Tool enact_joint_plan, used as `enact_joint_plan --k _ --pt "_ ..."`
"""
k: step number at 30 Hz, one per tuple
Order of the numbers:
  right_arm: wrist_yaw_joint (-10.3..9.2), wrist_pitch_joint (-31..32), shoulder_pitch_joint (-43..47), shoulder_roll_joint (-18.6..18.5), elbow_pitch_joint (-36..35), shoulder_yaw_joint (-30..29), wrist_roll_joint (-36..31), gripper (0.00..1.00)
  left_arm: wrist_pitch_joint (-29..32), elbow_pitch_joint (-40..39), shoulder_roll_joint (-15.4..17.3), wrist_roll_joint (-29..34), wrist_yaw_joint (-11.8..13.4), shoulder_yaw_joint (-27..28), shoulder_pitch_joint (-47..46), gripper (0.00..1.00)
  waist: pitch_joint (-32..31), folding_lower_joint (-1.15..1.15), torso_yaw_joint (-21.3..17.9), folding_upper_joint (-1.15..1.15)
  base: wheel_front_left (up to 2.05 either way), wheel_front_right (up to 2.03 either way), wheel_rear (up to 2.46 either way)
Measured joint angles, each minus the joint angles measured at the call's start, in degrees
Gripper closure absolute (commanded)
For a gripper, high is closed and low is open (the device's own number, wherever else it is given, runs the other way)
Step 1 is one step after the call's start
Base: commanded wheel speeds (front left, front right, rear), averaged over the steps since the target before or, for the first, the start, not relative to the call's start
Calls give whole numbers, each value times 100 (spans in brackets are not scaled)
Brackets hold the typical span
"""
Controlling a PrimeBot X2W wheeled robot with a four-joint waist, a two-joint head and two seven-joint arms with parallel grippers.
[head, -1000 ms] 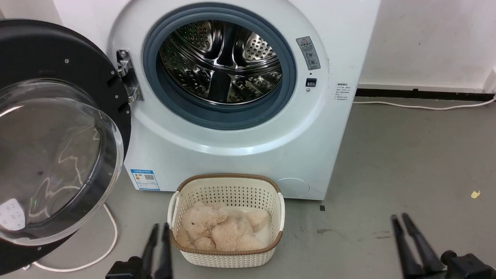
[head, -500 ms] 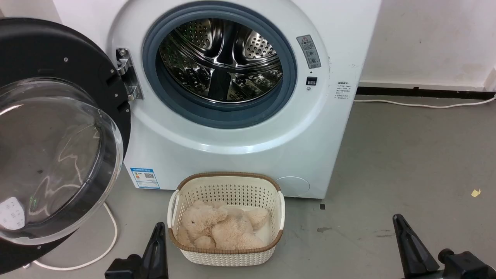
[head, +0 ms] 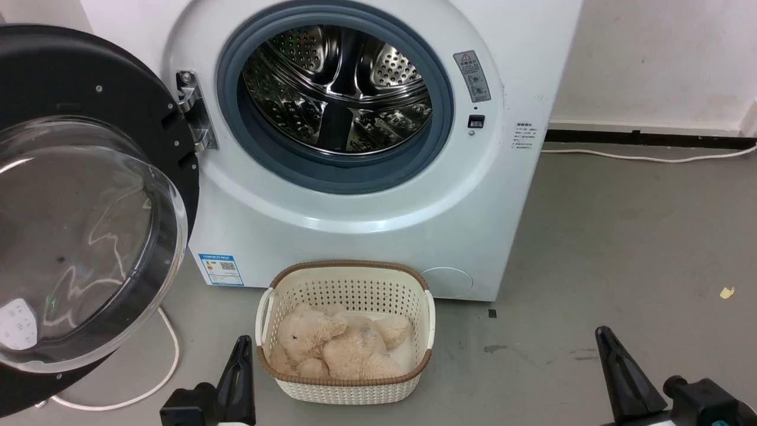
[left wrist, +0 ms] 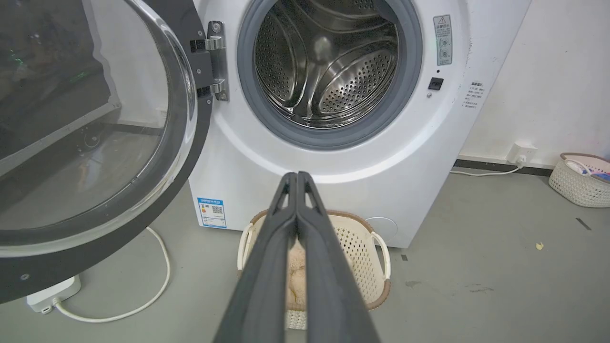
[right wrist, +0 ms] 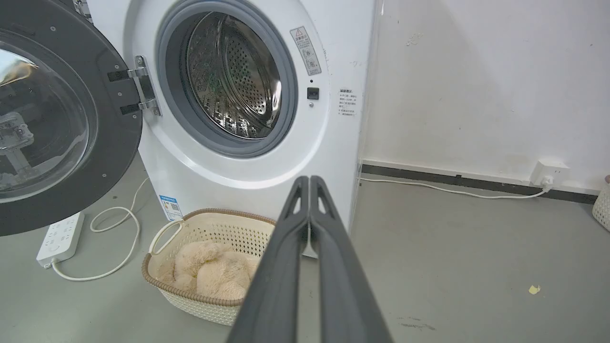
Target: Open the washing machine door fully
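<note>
The white washing machine [head: 366, 236] stands ahead with its steel drum [head: 337, 89] exposed. Its round black door [head: 89, 201], with a bulging glass bowl, is swung wide to the left on its hinge [head: 192, 112]. The door [left wrist: 95, 133] fills the upper left of the left wrist view, and the door [right wrist: 57, 119] sits at the left of the right wrist view. My left gripper [head: 241, 343] hangs low beside the basket, shut and holding nothing. My right gripper [head: 603, 334] is low at the right over bare floor, also shut. Neither touches the door.
A cream laundry basket [head: 346, 337] holding a beige plush toy [head: 337, 349] stands on the floor before the machine. A white cable [head: 159, 367] and power strip [right wrist: 59, 238] lie under the door. Another basket [left wrist: 581, 178] sits far right by the wall. Grey floor [head: 621, 236] stretches to the right.
Both grippers' fingers have gone from slightly parted to shut, and both have stayed at about the same height. The whole picture has shifted slightly as the camera moved. The door stays swung wide.
</note>
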Motion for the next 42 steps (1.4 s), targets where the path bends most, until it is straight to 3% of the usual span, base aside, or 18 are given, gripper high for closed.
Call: enact_joint_plan --k 42 --pt "0 548 -323 0 -9 69 -159 100 550 -159 -135 539 -289 375 -222 100 119 0 11 0 0 0 0"
